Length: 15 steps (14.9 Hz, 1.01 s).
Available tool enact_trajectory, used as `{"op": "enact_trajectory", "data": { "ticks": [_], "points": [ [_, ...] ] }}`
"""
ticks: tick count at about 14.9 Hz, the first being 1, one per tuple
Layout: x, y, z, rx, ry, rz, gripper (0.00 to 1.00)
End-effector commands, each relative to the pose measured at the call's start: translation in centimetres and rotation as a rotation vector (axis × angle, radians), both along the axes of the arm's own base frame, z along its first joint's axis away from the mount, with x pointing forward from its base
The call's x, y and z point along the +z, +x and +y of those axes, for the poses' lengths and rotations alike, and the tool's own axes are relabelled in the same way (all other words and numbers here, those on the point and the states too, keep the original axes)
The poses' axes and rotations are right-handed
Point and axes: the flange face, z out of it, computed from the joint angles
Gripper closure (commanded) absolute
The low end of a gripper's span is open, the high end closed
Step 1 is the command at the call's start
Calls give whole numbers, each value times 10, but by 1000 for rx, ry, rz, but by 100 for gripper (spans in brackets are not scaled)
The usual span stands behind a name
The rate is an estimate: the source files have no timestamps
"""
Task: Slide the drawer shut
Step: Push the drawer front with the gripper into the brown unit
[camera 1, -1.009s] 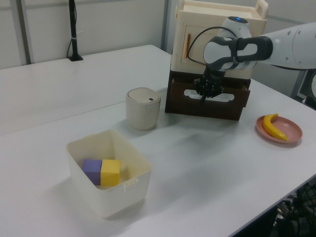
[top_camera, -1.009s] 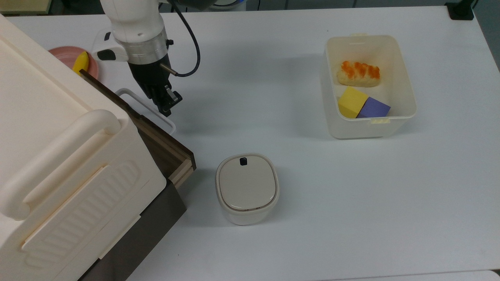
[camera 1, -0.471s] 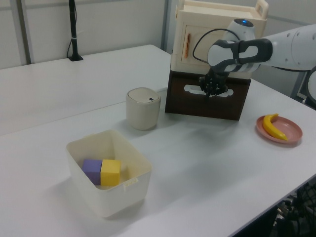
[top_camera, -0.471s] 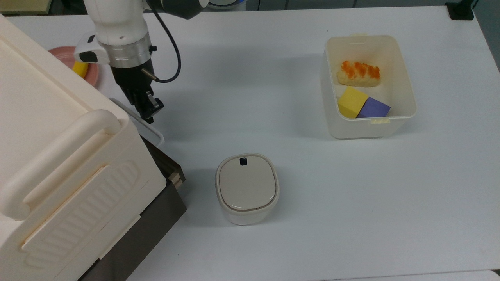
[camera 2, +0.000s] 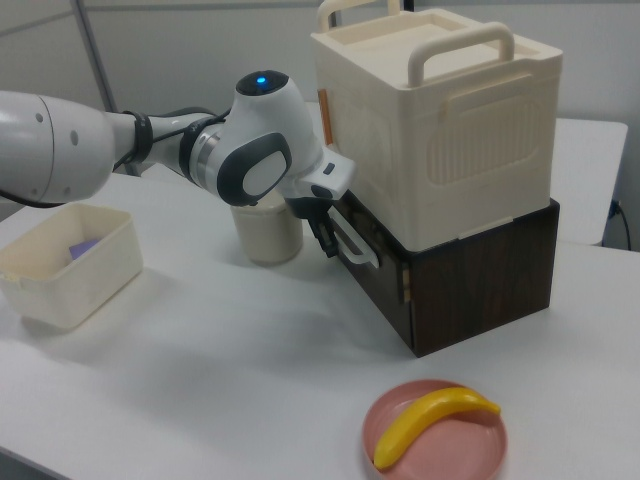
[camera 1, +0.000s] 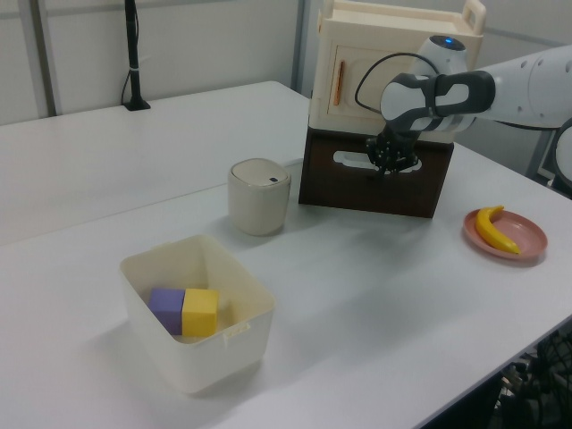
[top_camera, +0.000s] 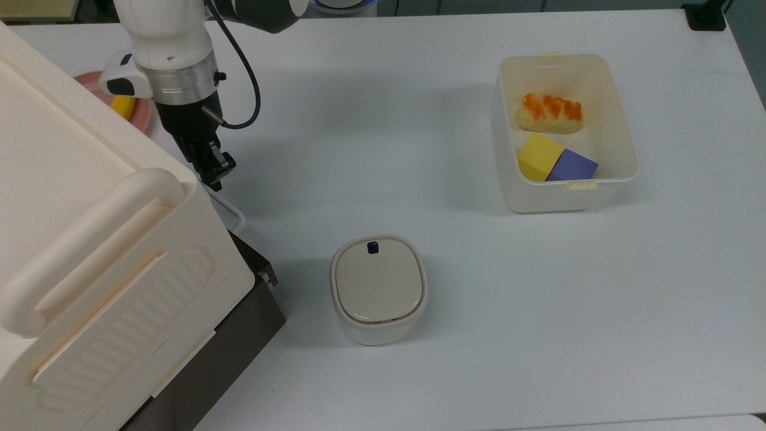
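Top view: the arm reaches down from the top edge, and the tool point(top_camera: 216, 173) sits right at the white loop handle point(top_camera: 230, 211) of the drawer point(top_camera: 263, 276), at the edge of the cream cabinet point(top_camera: 90, 239). The fingers look close together, narrow, but whether they pinch the handle cannot be told here. Only a dark brown corner of the drawer pokes out past the cabinet. A round cream lidded pot point(top_camera: 378, 287) stands on the white table point(top_camera: 419, 371) just to the top view's right of that corner. Well apart, toward the top view's right, a white bin point(top_camera: 622, 137) holds a piece of toy food with orange topping point(top_camera: 549, 112), a yellow block point(top_camera: 538, 155) and a purple block point(top_camera: 572, 166). A pink plate point(top_camera: 140, 114) with a banana point(top_camera: 122, 105) peeks out behind the arm.

Left view: the drawer point(camera 1: 340, 188) lies pushed in, its dark front nearly flush under the cabinet point(camera 1: 393, 63). The tool point(camera 1: 391, 166) is against the handle point(camera 1: 353, 161) on the front. The pot point(camera 1: 259, 195) stands to the left view's left of the drawer, the bin point(camera 1: 201, 357) nearer the camera, the plate point(camera 1: 527, 239) with the banana point(camera 1: 493, 228) at the left view's right.

Right view: the tool point(camera 2: 325, 235) meets the handle point(camera 2: 356, 248) on the drawer front point(camera 2: 375, 275); its opening cannot be judged here. The banana point(camera 2: 430, 420) lies on the plate point(camera 2: 480, 450) in the foreground.
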Motion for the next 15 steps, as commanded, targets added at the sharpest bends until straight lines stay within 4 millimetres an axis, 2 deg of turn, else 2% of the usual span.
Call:
{"op": "enact_trajectory", "data": {
  "ticks": [1, 15],
  "points": [
    [5, 5, -13, -15, 0, -56, 100],
    [5, 10, -20, -28, 2, -66, 100]
  ]
}}
